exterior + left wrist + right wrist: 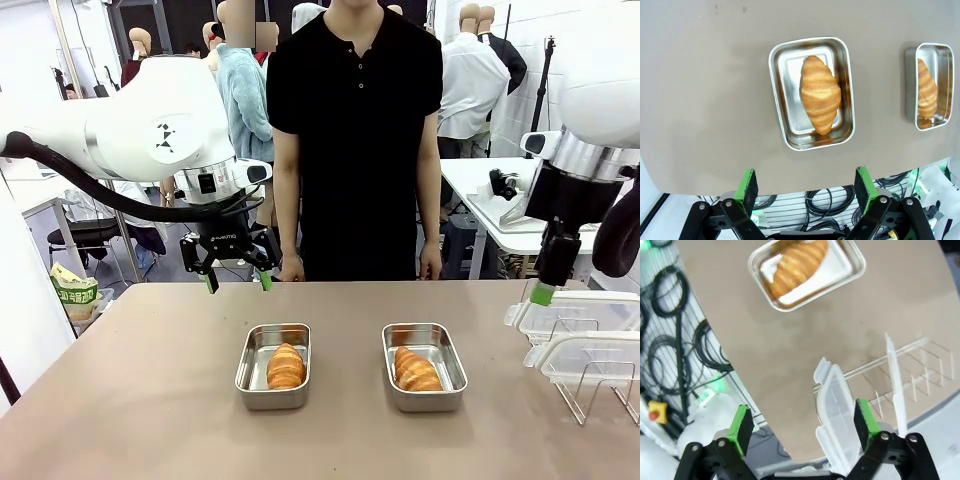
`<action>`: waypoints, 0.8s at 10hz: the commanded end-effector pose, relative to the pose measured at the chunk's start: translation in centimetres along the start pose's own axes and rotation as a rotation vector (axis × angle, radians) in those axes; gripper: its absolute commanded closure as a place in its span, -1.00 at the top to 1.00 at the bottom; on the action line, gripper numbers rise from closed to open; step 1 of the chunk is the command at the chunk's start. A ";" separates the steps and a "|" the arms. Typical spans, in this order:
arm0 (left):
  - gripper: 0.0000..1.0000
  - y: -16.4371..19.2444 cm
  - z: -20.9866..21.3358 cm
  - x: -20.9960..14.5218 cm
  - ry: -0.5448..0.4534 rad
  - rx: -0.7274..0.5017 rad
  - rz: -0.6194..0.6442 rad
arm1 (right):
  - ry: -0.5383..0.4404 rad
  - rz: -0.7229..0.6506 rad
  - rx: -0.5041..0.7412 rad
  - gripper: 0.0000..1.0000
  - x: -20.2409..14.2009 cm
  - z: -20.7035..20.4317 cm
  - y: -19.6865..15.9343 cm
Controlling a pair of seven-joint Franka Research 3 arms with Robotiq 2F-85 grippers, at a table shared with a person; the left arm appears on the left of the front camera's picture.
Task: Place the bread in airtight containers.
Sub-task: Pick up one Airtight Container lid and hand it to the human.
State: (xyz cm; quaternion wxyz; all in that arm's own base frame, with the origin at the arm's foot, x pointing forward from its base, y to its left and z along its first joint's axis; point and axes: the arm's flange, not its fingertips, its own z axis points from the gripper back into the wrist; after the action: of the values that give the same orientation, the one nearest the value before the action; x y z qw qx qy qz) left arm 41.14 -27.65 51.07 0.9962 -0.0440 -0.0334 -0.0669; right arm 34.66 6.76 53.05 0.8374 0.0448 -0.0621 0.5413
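2 open-topped steel tins sit side by side mid-table (150,400). the left tin (252,372) holds 1 croissant (286,366); the right tin (450,368), at its 3 o'clock, holds the other croissant (415,369). your left gripper (239,282) hangs at the left tin's 11 o'clock, jaws wide, empty. your right gripper (801,425) hangs at the right tin's 2 o'clock, just above 2 clear lids (575,312) standing in a rack (600,392), jaws wide, empty. a person (355,150) stands at 12 o'clock.

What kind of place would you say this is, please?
Probably a robotics lab: the robot's left gripper and right gripper hang open at a table, and black cables lie coiled below it.
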 end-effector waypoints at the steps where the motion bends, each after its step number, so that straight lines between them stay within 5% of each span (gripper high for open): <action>1: 1.00 0.1 0.2 -0.1 -0.005 0.005 0.002 | -0.022 0.162 0.108 1.00 -2.8 0.0 0.1; 4: 1.00 0.1 0.2 -0.1 -0.005 0.005 0.002 | -0.015 0.340 0.223 1.00 -6.3 0.4 -0.9; 8: 1.00 0.1 0.2 -0.1 -0.005 0.005 0.002 | 0.131 0.405 0.135 1.00 -8.8 -1.0 -1.5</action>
State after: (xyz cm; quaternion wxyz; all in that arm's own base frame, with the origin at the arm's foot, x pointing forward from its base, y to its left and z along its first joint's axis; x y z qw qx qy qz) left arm 41.15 -27.65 51.07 0.9962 -0.0439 -0.0335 -0.0668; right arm 32.39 -1.83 51.31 0.7100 0.0801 0.0201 0.6994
